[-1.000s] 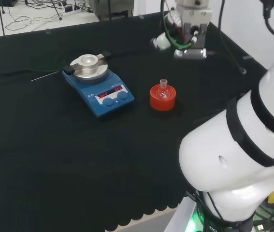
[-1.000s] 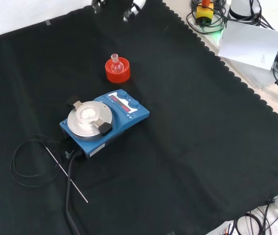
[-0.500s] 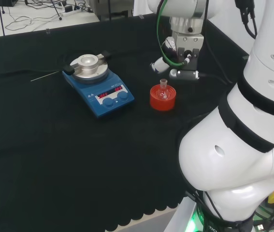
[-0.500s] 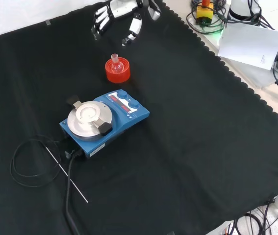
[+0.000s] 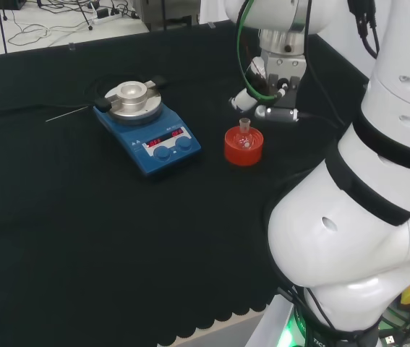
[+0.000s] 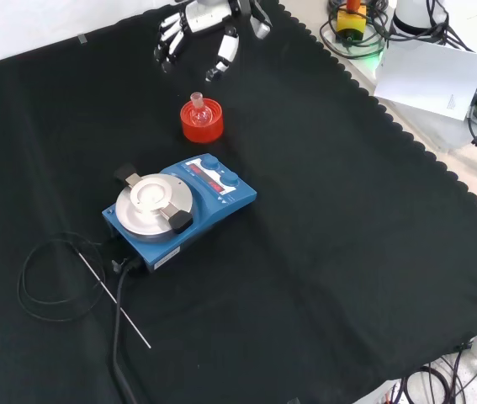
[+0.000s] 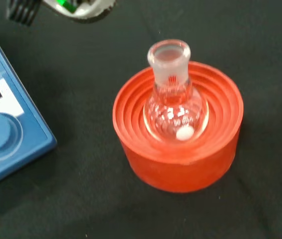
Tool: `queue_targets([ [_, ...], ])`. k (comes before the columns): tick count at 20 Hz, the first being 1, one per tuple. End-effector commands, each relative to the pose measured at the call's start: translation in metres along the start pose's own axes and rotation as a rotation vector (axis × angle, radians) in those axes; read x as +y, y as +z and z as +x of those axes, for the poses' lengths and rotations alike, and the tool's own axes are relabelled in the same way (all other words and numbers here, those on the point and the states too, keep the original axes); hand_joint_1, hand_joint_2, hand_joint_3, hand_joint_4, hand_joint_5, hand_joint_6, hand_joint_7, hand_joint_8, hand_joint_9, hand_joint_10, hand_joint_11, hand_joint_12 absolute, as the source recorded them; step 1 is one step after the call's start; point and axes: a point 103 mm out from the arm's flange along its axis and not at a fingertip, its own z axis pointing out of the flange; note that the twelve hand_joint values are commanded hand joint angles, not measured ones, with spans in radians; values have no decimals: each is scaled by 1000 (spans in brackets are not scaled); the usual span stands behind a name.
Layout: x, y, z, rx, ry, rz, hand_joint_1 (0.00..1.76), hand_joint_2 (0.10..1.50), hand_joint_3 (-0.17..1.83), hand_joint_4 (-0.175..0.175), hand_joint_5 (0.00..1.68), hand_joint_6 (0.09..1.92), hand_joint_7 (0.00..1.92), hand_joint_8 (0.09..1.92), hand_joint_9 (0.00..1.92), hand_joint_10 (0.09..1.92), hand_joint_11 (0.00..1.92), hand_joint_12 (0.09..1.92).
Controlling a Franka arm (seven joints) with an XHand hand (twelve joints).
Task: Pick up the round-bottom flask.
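— Round-bottom flask point(image 6: 199, 109): seated upright in the red ribbed stand point(image 6: 202, 123), neck pointing straight up, long axis vertical. Small white bit visible inside the bulb in the wrist view, probably a stir bar. Where from the hand?

— From the hand point(image 6: 194, 32) in the front view, at about 6 o'clock, near but clearly apart. No contact with glass or stand.

— Fingers?

— Straight and spread, pointing down toward the cloth, thumb point(image 6: 224, 51) set apart from the rest. Holding nothing.

— And in the head view?

— Hand point(image 5: 262, 101) at roughly 1 o'clock of the flask point(image 5: 244, 134), just beside and a little higher. Looks like the approach step; nothing lifted yet.

— So the move ahead turns on what?

— On the neck. Likely needs fingers on one side and thumb on the other, closing level, then a straight lift out of the stand. Blue stirrer plate point(image 6: 182, 207) at about 7 o'clock of the stand in the front view, apart from it, out of the way.

— Risk?

— Tipping the flask if a fingertip catches the rim first.
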Motion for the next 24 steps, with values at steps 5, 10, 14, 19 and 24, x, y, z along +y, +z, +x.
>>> queue_targets([
  [5,9,53,-10,19,25,52,872,677,592,-12,665,100,229,588,442,642,94,1394],
  [10,12,54,-12,8,30,23,879,670,601,-14,681,111,235,591,446,640,98,1393],
  [14,14,55,-13,5,34,6,893,664,606,-16,704,124,237,591,448,639,101,1392],
  [19,19,60,-14,-6,40,12,914,654,613,-17,732,147,240,592,450,636,111,1389],
  [24,22,64,-15,-4,42,24,919,649,622,-19,766,174,243,592,451,634,117,1386],
])
